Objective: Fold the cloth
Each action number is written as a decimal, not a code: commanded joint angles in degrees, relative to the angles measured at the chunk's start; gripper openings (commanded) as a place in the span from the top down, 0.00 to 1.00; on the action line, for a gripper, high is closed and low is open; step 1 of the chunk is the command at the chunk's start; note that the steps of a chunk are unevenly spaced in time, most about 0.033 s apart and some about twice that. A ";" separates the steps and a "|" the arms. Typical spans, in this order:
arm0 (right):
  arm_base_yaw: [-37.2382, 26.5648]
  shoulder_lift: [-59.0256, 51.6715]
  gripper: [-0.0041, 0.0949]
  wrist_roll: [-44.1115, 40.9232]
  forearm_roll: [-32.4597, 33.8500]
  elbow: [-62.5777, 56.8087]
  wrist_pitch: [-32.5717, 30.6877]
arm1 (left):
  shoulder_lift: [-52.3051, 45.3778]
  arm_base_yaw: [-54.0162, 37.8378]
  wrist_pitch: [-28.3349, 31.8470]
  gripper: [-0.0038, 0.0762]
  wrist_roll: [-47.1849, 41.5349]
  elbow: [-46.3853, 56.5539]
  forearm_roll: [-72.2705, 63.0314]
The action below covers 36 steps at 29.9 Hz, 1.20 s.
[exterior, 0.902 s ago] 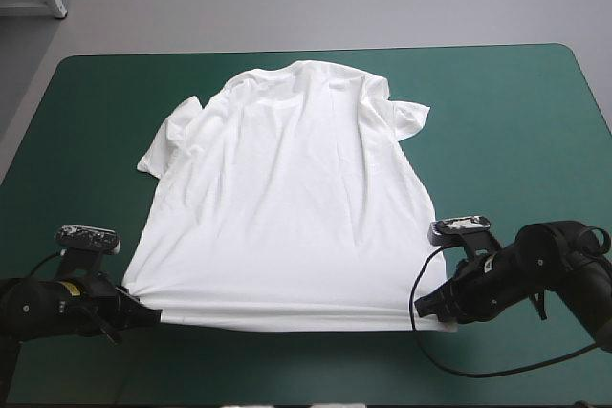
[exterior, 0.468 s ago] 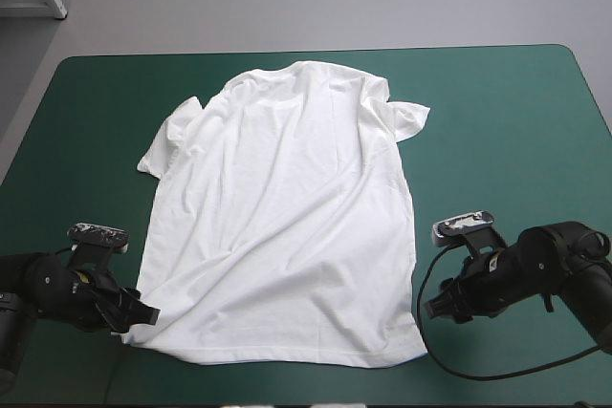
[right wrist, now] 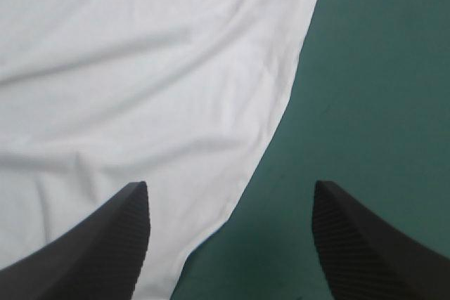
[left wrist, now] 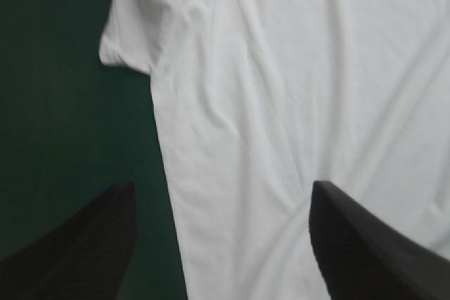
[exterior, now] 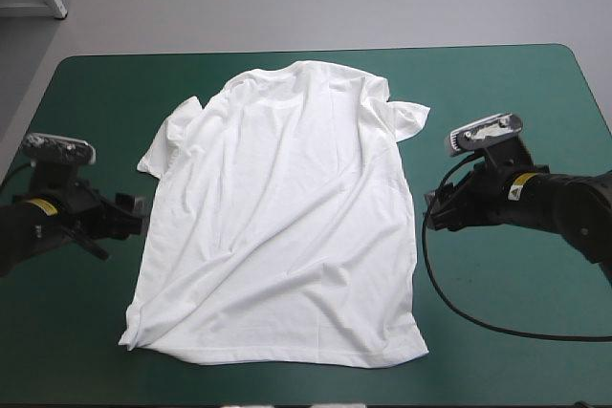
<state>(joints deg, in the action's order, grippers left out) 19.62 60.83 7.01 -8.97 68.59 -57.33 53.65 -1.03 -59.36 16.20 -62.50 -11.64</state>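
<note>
From above, found the T-shirt (exterior: 287,217) spread flat on the table's teal-green cover (exterior: 507,112), collar end toward the far edge and hem toward the near edge. Noted long slanting creases across the body and a small bunched pucker at the hem corner (exterior: 130,335) on the left side. Placed the left gripper (exterior: 134,209) over the cover just beside the shirt's left side edge, a little toward the near edge from the left sleeve (exterior: 167,140). Placed the right gripper (exterior: 438,205) just beside the right side edge, likewise nearer than the right sleeve (exterior: 406,117). Could not judge either finger gap from up there.

Through the left wrist camera, saw the black fingers (left wrist: 84,247) standing wide apart, released, with the shirt's side edge running up between them. Saw one finger over bare cover, the other over white cloth, and the sleeve's corner ahead, beyond the tips.

Through the right wrist camera, saw the same picture mirrored: fingers (right wrist: 365,244) spread wide and released, the cloth's side edge passing between them, one finger over the shirt and the other over the cover. Caught a sleeve tip far ahead. Judged the tips well clear of the table.
</note>
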 commanded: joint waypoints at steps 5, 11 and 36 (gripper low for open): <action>-0.27 -0.72 0.32 -0.22 1.36 8.34 0.92 | 6.69 0.02 -7.71 0.31 -0.72 -18.99 -1.07; -0.27 0.25 0.32 -0.22 1.36 6.13 -3.78 | 8.52 0.02 -9.05 0.31 -0.85 -17.02 -1.07; -0.27 -2.92 0.32 2.64 -8.56 -24.20 -8.34 | 9.09 0.02 -1.17 0.34 -7.09 25.19 5.57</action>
<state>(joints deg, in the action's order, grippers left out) 19.62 59.86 8.88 -16.16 44.03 -66.83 63.25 -1.03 -63.68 9.73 -37.87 -4.35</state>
